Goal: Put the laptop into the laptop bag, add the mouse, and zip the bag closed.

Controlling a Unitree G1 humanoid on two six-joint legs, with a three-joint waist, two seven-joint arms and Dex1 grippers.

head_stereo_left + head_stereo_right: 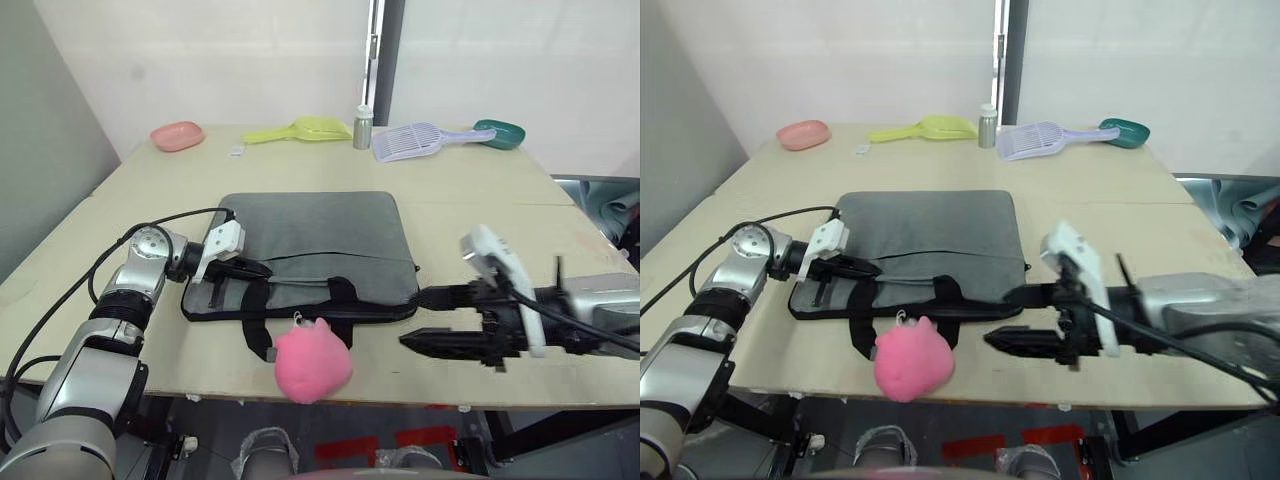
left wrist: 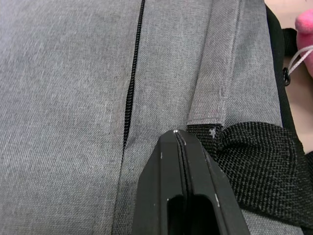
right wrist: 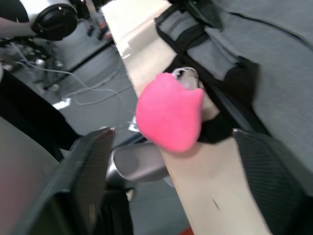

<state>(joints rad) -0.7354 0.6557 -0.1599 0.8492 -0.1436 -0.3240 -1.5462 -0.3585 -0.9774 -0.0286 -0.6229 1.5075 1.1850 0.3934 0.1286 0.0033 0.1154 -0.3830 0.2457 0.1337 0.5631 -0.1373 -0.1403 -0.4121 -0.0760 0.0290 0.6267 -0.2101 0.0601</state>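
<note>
The grey laptop bag (image 1: 310, 240) lies flat in the middle of the table, its black handles (image 1: 262, 300) toward the front edge. A black zipper line (image 2: 132, 93) runs across its fabric and looks closed. My left gripper (image 1: 255, 268) rests on the bag's front left part beside a handle strap (image 2: 254, 156), its jaws shut with nothing seen between them. My right gripper (image 1: 413, 319) hovers open just off the bag's front right corner. A pink plush (image 1: 312, 365) hangs from the bag at the table's front edge. The laptop and the mouse are out of view.
Along the table's far edge stand a pink bowl (image 1: 177, 135), a yellow scoop (image 1: 300, 129), a small metal canister (image 1: 362, 127), a lavender slotted scoop (image 1: 415, 140) and a green scoop (image 1: 499, 132). The front table edge (image 1: 450, 400) lies just below my right gripper.
</note>
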